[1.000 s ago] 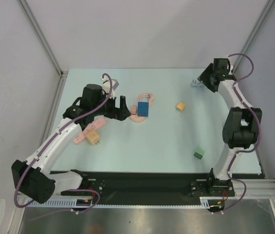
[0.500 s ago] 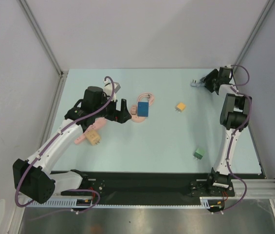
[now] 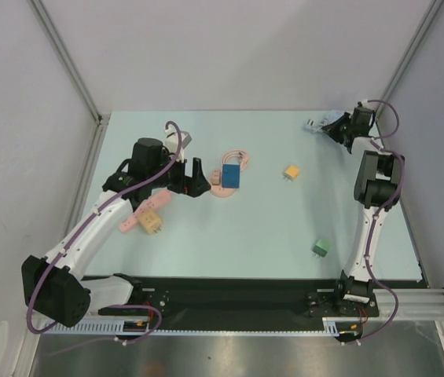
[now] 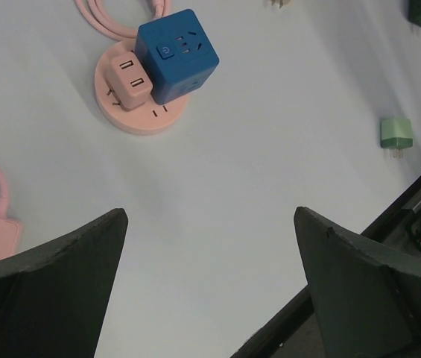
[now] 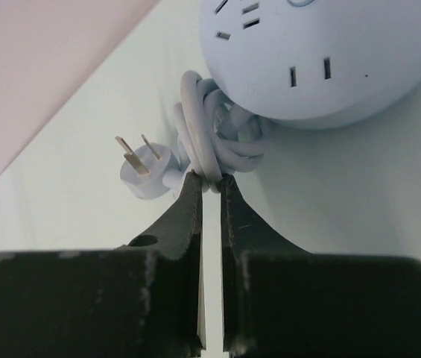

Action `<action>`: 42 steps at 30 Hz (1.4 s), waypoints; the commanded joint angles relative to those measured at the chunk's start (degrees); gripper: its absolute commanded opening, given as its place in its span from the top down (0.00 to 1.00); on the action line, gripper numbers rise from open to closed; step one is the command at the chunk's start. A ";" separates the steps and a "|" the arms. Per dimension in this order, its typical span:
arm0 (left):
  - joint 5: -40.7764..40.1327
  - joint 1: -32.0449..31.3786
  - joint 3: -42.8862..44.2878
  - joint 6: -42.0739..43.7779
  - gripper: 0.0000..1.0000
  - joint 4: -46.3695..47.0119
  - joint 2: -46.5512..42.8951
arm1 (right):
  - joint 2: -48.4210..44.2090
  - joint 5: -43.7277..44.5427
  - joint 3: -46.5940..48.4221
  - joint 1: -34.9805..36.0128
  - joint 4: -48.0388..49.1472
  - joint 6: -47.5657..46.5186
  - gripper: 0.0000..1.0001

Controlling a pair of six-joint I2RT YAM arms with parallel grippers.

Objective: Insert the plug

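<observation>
— Where did the left pincer (image 3: 191, 174) stand against the blue cube adapter (image 3: 231, 176)?

— Just to the cube's left, hanging over the worktop (image 3: 269, 228). Its two fingers were spread wide with nothing between them. The cube sat plugged into a round pink socket base (image 4: 141, 112). A small pink adapter (image 4: 130, 80) was seated in the same base, touching the cube's side.

— And the right pincer (image 5: 209, 177)?

— Well apart from the cube, off to its right and farther back, by the worktop's far right corner. Its fingers were drawn together, nipping a loop of coiled white cord (image 5: 195, 127) at their tips.

— The plug, then?

— The white three-pin plug (image 5: 141, 165) lay on the worktop at the end of that cord, likewise far right of the cube and behind it. Its pins were bare and in no socket. The coil rested against a pale round socket hub (image 5: 322, 52).

— Anything else around the cube?

— A yellow plug (image 3: 291, 171) lay to its right, near it. A green plug (image 3: 321, 248) lay to its right and closer to the arm bases. A pink power strip (image 3: 131, 220) lay to the cube's left and nearer, with a yellowish plug (image 3: 152, 221) on it.
</observation>
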 commanded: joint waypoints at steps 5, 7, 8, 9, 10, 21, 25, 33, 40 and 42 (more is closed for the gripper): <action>1.88 0.22 -0.65 1.08 0.00 2.61 -2.43 | -23.66 -1.95 -20.92 3.97 7.88 -4.42 1.00; 2.14 0.22 -0.83 0.73 0.00 2.79 -2.69 | -29.18 -2.56 -25.35 5.29 10.26 -4.33 1.00; 2.32 0.22 -1.00 0.64 0.00 2.88 -2.78 | -30.44 -2.74 -28.50 5.91 10.71 -4.77 1.00; 2.58 0.22 -1.01 0.64 0.00 2.88 -2.87 | -31.58 -2.82 -29.23 6.52 10.19 -5.47 1.00; 2.76 0.22 -1.01 0.56 0.00 2.96 -2.96 | -32.90 -3.09 -29.67 8.18 9.32 -6.43 1.00; 2.15 0.22 -1.45 0.55 0.00 3.23 -3.49 | -47.11 5.07 -44.61 20.22 6.50 -12.32 1.00; 1.97 0.22 -1.27 0.55 0.00 3.23 -3.57 | -56.36 9.56 -50.49 23.74 2.99 -14.70 1.00; 1.18 0.22 -1.36 0.55 0.00 3.23 -4.10 | -69.29 16.07 -60.60 30.60 -0.88 -17.25 1.00; -0.66 0.22 -1.45 0.12 0.00 3.23 -4.98 | -74.75 20.19 -69.13 38.42 -2.82 -9.54 1.00; -1.28 0.22 -1.53 0.12 0.00 3.31 -5.24 | -74.40 23.27 -70.10 41.84 -4.05 -7.68 1.00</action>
